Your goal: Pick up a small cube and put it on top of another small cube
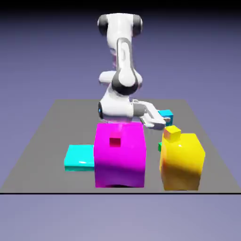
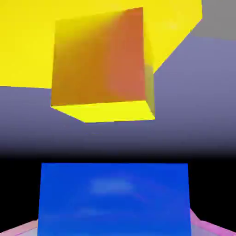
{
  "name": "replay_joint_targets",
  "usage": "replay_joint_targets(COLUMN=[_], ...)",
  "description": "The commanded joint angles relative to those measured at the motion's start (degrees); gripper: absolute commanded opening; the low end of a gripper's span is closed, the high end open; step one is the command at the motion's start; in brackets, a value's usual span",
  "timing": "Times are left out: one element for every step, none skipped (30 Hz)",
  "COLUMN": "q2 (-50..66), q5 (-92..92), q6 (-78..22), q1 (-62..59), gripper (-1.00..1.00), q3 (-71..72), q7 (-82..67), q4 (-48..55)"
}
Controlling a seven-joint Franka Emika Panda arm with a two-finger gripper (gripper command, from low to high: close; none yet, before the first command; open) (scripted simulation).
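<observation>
With the gripper (image 1: 162, 120) clamped on the cyan cube (image 1: 165, 114), the cube sits in the air between the fingers, just above and behind the small yellow cube (image 1: 172, 133), not touching it. That small yellow cube rests on top of the big yellow block (image 1: 182, 162), near its back-left corner as the exterior view shows it. Hand view: held cube (image 2: 114, 198) fills the bottom, reads blue in shadow, hides the fingertips; small yellow cube (image 2: 103, 64) is right ahead, big yellow block's (image 2: 25, 41) top surface behind it. Everything else placed off the big yellow block: magenta block (image 1: 119, 155) stands just to its left in the exterior view, a narrow gap between them, with a small red cube (image 1: 115, 141) on its top. Flat cyan slab (image 1: 79, 157) lies on the table (image 1: 42, 141) further left, against the magenta block's far side. A sliver of green (image 1: 160, 147) shows in the gap beside the yellow block; can't tell what it is. Arm (image 1: 123, 61) reaches down from behind the magenta block, hand angled toward the yellow block.
</observation>
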Motion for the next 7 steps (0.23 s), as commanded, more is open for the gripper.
replay_joint_targets(q2=[1.09,1.51,1.51,1.51,0.41,-0.68,-1.10], q5=[2.03,2.84,2.84,2.84,0.72,-1.41,-2.22], q6=[2.45,3.40,3.40,3.40,0.91,-1.58,-2.53], q1=[2.61,3.20,3.20,3.20,1.67,0.13,-0.45], gripper=[-1.00,-1.00,1.00,1.00,1.00,1.00,1.00], q3=[1.43,1.98,1.98,1.98,0.55,-0.88,-1.43], q7=[-1.21,-1.67,-1.68,-1.68,-0.46,0.76,1.22], q4=[-0.66,-0.91,-0.91,-0.91,-0.25,0.41,0.66])
